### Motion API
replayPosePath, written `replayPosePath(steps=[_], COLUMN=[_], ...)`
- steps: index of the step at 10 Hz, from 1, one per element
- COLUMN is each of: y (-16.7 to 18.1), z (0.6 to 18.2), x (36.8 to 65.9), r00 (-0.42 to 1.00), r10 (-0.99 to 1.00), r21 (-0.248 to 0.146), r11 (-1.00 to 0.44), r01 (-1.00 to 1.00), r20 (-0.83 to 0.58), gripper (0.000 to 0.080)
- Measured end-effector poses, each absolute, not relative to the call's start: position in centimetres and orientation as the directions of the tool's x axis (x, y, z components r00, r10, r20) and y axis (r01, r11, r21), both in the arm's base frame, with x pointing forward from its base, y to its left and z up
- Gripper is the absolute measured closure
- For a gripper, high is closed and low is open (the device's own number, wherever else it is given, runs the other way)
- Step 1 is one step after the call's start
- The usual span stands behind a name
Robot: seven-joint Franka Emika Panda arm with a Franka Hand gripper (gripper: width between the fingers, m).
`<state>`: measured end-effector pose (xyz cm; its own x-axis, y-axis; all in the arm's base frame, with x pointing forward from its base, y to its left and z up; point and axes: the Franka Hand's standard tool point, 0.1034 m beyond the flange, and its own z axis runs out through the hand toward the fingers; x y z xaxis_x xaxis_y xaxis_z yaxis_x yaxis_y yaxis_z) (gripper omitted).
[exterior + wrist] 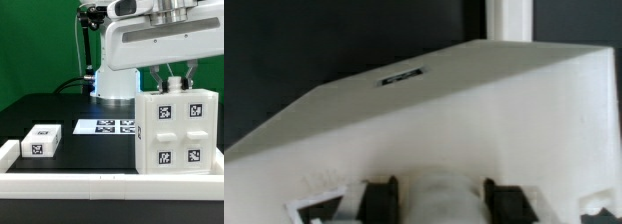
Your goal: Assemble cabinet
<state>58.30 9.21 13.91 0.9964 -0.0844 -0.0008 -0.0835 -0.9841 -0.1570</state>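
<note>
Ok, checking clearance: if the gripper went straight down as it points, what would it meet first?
The cabinet: the gripper points down directly at its top, fingertips at or just above it. Whether they touch it is unclear.

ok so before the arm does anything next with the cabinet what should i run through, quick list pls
1. Gripper placed on the cabinet: ok, its fingers come down onto the white knob on top.
2. Grip closed: ok, in the wrist view a white part fills the space between the fingers.
3. Grip firm enough to move it: cannot tell.
4. Cabinet standing upright on the table: ok, with the tagged face toward the exterior camera.
5. Small tagged block clear of the cabinet: ok, it lies apart, toward the exterior view's left.
6. Marker board uncovered: ok, nothing lies on it.
</note>
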Motion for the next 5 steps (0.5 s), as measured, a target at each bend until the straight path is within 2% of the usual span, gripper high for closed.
replayPosePath(steps=[5], y=[9.88], z=[13.73], x=[59.81], r00=[0.982], r10=[-0.189], r21=[-0.164], r11=[-0.968], r01=[-0.188], r20=[-0.005], gripper=[0.0577])
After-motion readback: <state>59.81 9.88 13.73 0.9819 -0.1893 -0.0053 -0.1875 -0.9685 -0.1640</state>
